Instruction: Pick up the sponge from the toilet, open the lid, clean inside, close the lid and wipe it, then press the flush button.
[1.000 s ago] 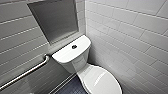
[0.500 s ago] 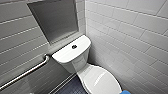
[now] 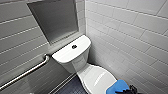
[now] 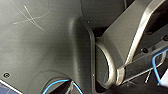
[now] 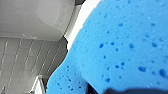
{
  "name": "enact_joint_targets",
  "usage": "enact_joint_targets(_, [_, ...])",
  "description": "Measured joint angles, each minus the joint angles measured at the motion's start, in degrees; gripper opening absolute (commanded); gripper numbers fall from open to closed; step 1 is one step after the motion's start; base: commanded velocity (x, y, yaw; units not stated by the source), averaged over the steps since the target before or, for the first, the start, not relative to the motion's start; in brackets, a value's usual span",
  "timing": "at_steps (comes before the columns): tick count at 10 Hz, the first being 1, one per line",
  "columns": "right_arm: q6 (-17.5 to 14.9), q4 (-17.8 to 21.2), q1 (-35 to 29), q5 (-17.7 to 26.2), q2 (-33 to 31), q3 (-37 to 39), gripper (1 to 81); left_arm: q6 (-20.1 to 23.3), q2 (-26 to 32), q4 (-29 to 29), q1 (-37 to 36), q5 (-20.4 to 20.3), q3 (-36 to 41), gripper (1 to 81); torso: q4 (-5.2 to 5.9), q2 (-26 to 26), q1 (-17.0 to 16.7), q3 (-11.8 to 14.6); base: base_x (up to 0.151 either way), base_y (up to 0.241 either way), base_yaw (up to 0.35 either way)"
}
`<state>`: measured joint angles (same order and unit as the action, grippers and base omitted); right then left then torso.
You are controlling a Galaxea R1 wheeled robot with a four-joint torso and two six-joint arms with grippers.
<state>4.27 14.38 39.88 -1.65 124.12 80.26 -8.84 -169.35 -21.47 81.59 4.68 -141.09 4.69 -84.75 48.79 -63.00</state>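
The white toilet (image 3: pixel 82 65) stands in the corner with its oval lid (image 3: pixel 96 78) down. A round flush button (image 3: pixel 74 46) sits in the flat tank top (image 3: pixel 67 52). The blue sponge (image 3: pixel 119 87) hovers over the front right of the lid, and my right gripper (image 3: pixel 130 89) is shut on it. In the right wrist view the sponge (image 5: pixel 120 45) looms large and porous, with white ceramic of the toilet (image 5: pixel 37 20) behind it. My left gripper stands open, with nothing held.
A steel grab bar (image 3: pixel 25 72) runs along the grey tiled wall on the left. A flat grey metal panel sits above the tank. White tiles (image 3: pixel 130 37) cover the right wall close to the toilet. Dark floor (image 3: pixel 72 88) lies left of the bowl.
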Motion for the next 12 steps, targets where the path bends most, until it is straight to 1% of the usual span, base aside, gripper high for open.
enact_joint_targets(1, [1.22, 0.24, -0.82, 0.28, 0.44, 1.07, 1.0, 0.00, -0.02, 0.00, -0.01, -0.05, -0.06, 81.1, 0.00, 0.00, 0.00, 0.00, 0.000, 0.000, 0.000])
enact_joint_targets(3, [1.82, 0.27, -1.56, 1.29, 1.15, 1.74, 1.0, 0.00, -0.17, 0.00, -0.04, -0.13, -1.27, 81.1, 0.00, 0.00, 0.00, -0.54, 0.000, 0.000, 0.000])
enact_joint_targets(5, [1.85, 0.57, -4.82, 1.91, 2.00, 2.38, 1.0, 0.00, -1.43, 0.00, -0.30, -0.15, -3.21, 81.1, 0.00, 0.02, 0.00, -3.43, 0.000, 0.000, 0.000])
enact_joint_targets(7, [1.96, 0.66, -7.85, 3.90, 4.29, 4.22, 1.0, 0.00, -2.45, 0.00, -0.65, -0.28, -4.47, 81.1, 0.00, 0.04, 0.02, -4.63, 0.000, 0.000, 0.000])
enact_joint_targets(9, [2.06, 0.74, -10.08, 7.46, 9.31, 9.68, 1.0, 0.00, -2.40, 0.00, -0.78, -0.28, -4.63, 81.1, 0.00, 0.06, 0.02, -4.63, 0.000, 0.000, 0.000])
enact_joint_targets(12, [2.04, 0.61, -12.48, 11.42, 18.63, 22.10, 1.0, 0.00, -2.36, 0.02, -0.78, -0.30, -4.63, 81.1, 0.00, 0.06, 0.02, -4.65, 0.000, 0.000, 0.000])
